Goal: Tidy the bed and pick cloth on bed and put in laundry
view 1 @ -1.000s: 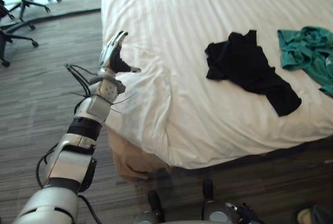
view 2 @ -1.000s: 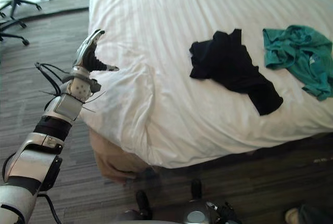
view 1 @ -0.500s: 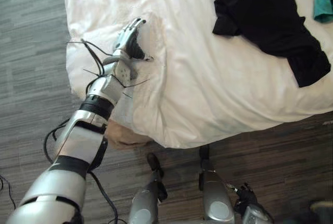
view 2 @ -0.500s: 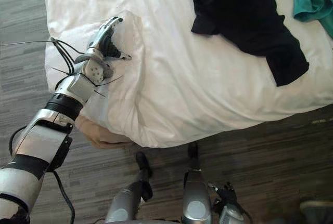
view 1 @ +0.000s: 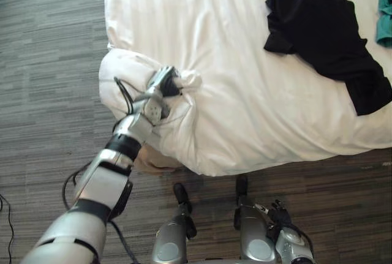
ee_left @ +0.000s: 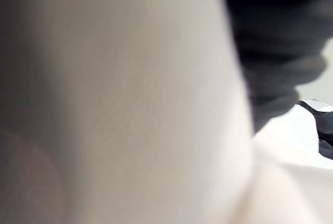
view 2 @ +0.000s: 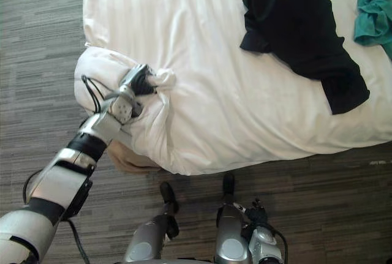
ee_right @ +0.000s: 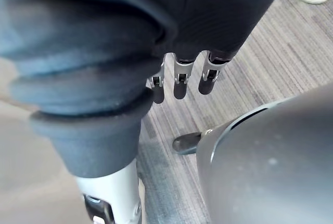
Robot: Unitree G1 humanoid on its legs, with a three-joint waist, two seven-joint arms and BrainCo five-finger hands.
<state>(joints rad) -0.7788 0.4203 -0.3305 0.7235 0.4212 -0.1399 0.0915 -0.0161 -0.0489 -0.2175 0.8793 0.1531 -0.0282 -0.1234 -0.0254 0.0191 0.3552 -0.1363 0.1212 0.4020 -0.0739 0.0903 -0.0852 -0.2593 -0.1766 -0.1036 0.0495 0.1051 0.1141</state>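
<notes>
Two garments lie on the bed (view 1: 245,117), both on top of the white sheet (view 1: 184,19): a black cloth (view 1: 324,37) spread out toward the robot's right, and a teal cloth (view 2: 375,7) further right, near it but apart. Neither is in a hand.

The step in hand looks like the tidying part of the task. The left hand (view 1: 163,84) is at the bed's near left corner, with its fingers and thumb closed on a bunch of the sheet, which gathers into a knot-like fold (view 1: 188,80) at the fingertips. Creases radiate from that fold, and the sheet swells up in a rounded hump beside the wrist. Below the corner a tan part of the bed base (view 1: 153,161) is uncovered. In the left wrist view, pale cloth lies pressed right up against the camera, which fits a hand buried in the fold.

The right hand (ee_right: 179,78) hangs low by the robot's side above the floor (view 1: 49,92), fingers straight and loose, holding nothing.

The next move probably calls for drawing the gripped corner outward and down over the tan base so that the hump flattens, then letting go. After that the black cloth is the nearer pickup, a long reach across the bed that suits the right arm better.
</notes>
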